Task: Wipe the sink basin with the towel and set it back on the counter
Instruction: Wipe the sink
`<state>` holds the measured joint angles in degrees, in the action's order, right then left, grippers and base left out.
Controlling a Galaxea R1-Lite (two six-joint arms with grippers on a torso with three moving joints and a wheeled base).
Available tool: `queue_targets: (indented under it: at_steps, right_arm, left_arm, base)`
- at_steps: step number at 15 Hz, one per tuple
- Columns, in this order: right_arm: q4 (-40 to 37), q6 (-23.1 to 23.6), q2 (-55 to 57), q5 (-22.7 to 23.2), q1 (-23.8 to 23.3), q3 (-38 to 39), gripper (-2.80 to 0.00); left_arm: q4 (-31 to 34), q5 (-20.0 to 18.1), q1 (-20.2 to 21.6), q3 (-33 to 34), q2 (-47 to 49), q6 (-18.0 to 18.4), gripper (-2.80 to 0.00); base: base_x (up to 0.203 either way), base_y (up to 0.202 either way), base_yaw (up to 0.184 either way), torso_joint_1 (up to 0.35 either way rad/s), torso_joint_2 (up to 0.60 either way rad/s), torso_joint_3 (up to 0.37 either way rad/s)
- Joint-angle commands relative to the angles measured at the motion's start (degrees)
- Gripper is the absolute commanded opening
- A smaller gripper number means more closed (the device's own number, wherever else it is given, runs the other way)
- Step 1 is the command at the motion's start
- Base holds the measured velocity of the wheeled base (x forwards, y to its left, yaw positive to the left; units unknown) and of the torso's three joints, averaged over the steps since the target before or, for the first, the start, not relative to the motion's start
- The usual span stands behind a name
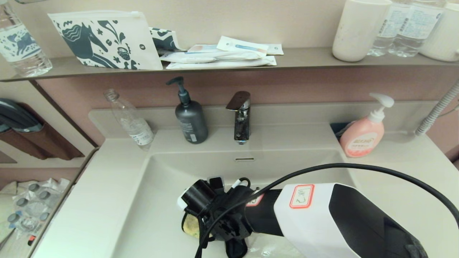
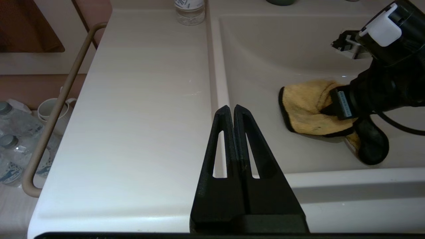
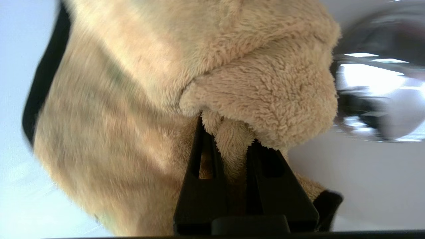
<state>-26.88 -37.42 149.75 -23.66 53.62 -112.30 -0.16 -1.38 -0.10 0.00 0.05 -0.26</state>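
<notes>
Fingers [image 3: 206,156] of right gripper [image 3: 229,142] pinch a fold of the towel [image 3: 139,99], pressed onto the basin [image 2: 285,43]. Left gripper [image 2: 231,111], fingers together and empty, hangs over the counter [image 2: 139,99].

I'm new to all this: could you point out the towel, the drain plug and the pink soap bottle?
towel [image 2: 307,108]: left wrist view, its yellow middle.
drain plug [image 3: 375,96]: right wrist view, its shiny chrome face.
pink soap bottle [image 1: 361,138]: head view, its pink body.

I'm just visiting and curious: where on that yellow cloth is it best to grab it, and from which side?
Best at a bunched fold near the middle, from above. The towel lies limp on the sink basin floor, so a raised fold gives something to pinch. The right tool pinches exactly such a fold.
</notes>
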Motion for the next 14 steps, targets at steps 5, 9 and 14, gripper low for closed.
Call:
queue_targets:
  at_steps: [5, 9, 14]
  right_arm:
    - [-4.5, -0.4, -4.8, -6.4, -5.1, 11.1, -2.8]
    - [-5.5, 0.4, -9.2, -8.7, -9.7, 18.2, -2.8]
    - [-6.6, 0.5, -10.3, -10.2, -12.2, 18.9, -2.8]
  left_arm:
    - [-0.1, 0.0, 0.1, 0.0, 0.0, 0.0, -2.8]
    - [-0.1, 0.0, 0.0, 0.0, 0.0, 0.0, -2.8]
    - [-0.1, 0.0, 0.1, 0.0, 0.0, 0.0, -2.8]
  base:
    - [0.0, 0.0, 0.0, 0.0, 0.0, 0.0]
    - [0.0, 0.0, 0.0, 0.0, 0.0, 0.0]
    - [0.0, 0.0, 0.0, 0.0, 0.0, 0.0]
